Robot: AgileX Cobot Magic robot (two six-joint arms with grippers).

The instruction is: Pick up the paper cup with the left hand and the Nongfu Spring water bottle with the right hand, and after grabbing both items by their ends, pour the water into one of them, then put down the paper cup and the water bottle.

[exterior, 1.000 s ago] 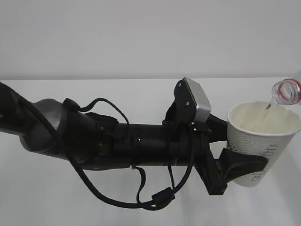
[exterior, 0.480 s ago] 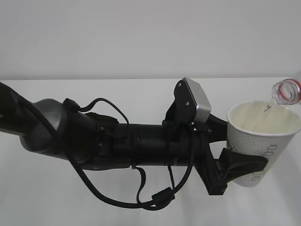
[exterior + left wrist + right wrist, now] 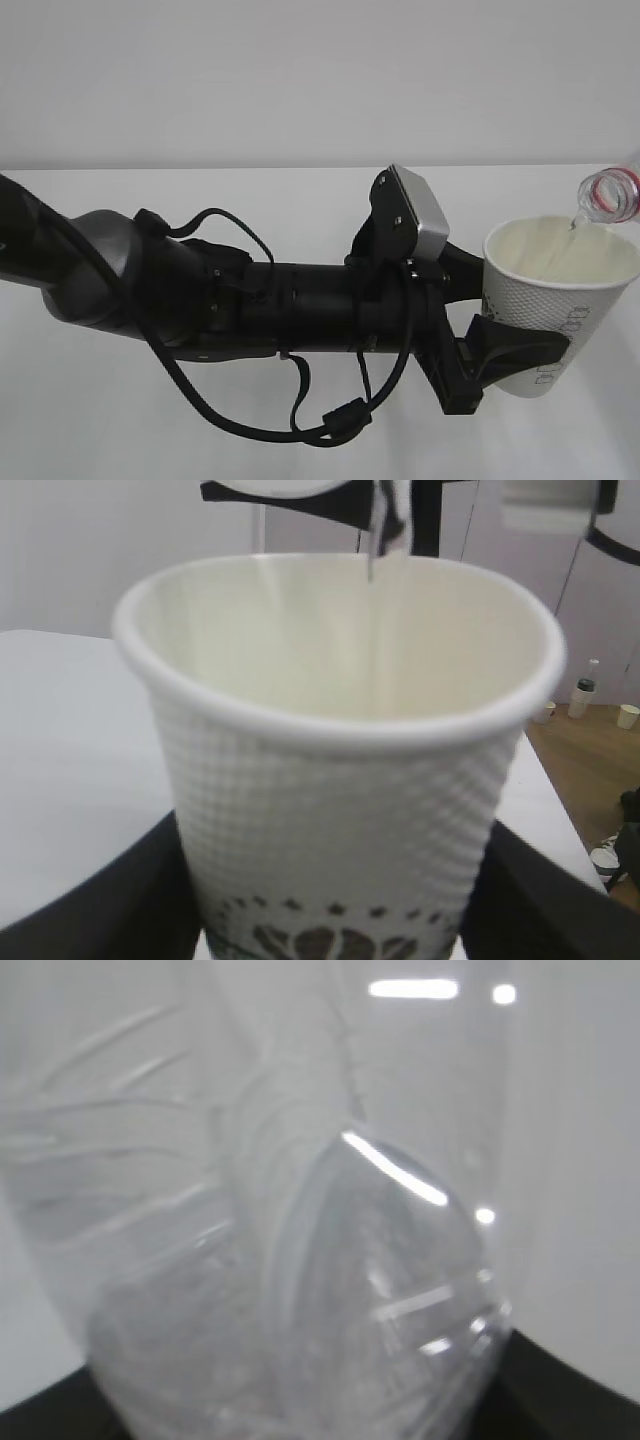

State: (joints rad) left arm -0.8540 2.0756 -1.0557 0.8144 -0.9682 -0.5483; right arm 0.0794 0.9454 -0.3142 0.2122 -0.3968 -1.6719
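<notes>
Our left hand (image 3: 505,350) has its black fingers clamped round the lower half of the paper cup (image 3: 560,300), which sits upright off the table (image 3: 300,200). Thin embossed paper like this probably crushes easily and gets heavier as it fills, so low on the wall looks like the sane place to hold.

Just above the cup's far rim hangs the tipped Nongfu Spring water bottle (image 3: 612,193), mouth down, with a thin stream of water (image 3: 573,222) dropping inside. Right claw: dark edges hug the bottle's clear base, so we'd say it's gripping there. Slippery, squashy plastic, probably.
</notes>
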